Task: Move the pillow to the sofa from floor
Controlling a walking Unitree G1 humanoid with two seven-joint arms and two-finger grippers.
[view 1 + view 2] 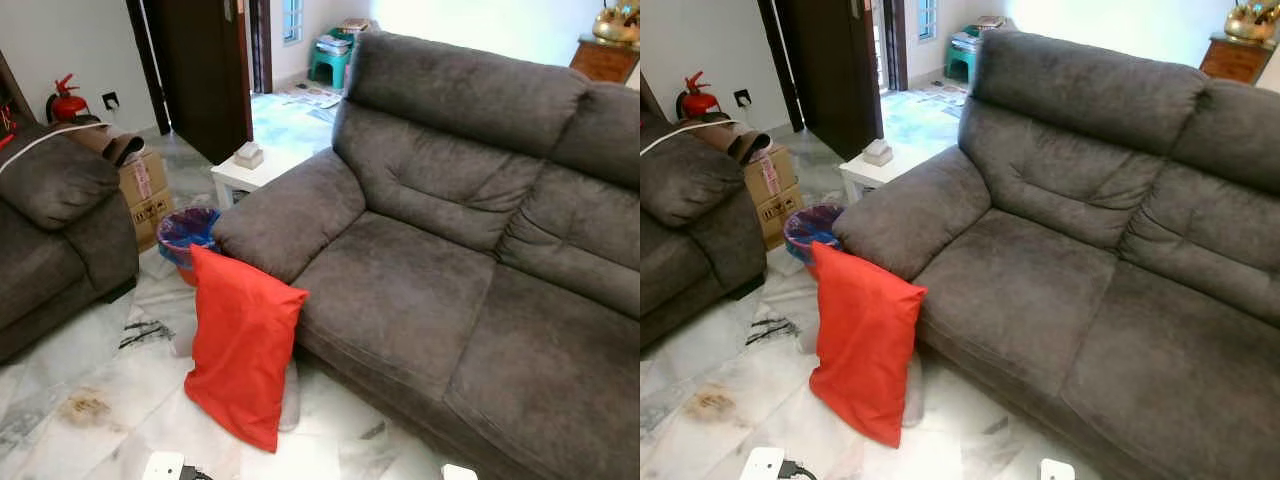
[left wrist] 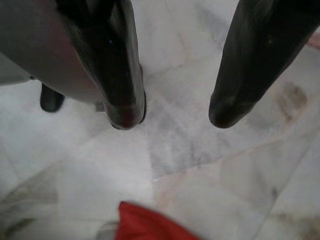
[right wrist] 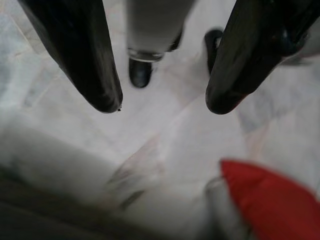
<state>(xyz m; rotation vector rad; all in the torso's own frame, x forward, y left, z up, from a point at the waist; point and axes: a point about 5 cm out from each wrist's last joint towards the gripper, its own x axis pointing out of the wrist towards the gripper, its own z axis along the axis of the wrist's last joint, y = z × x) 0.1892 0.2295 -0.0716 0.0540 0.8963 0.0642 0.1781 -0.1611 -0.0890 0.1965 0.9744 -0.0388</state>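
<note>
Head views: a bright red pillow [image 1: 243,345] stands upright on the marble floor [image 1: 90,400], leaning against the front of the grey sofa [image 1: 470,260] below its armrest. Behind the pillow sits a blue-lined bin [image 1: 185,230], then a small white worktop [image 1: 250,172].

Left wrist view: the left pincer [image 2: 172,112] hangs open and empty above the floor.

Right wrist view: the right pincer [image 3: 162,102] is open, empty, near the pillow's corner.

Sofa [image 1: 420,290] matt grey napped cloth; pillow [image 1: 240,345] smooth red fabric; floor [image 1: 90,390] glossy marble.
</note>
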